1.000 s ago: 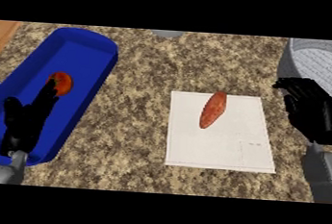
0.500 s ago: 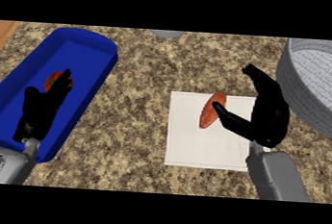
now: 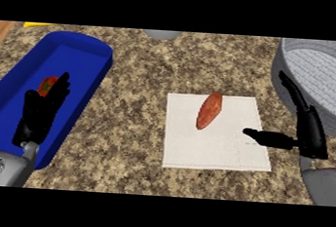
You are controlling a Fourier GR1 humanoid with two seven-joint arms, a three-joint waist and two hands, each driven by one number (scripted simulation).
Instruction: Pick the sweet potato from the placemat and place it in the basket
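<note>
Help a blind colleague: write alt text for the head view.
An orange, elongated sweet potato lies on a white rectangular placemat. The open right robot hand hovers at its right edge, near a grey woven basket; the open left robot hand rests over a blue tray.

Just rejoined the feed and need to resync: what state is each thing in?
sweet potato: lying on the placemat, unheld.
placemat: flat on the counter.
basket: no sweet potato in its visible part.
blue bin: holds a red item.
left hand: open, over the blue bin.
right hand: open, at the placemat's right edge, clear of the sweet potato.
</note>
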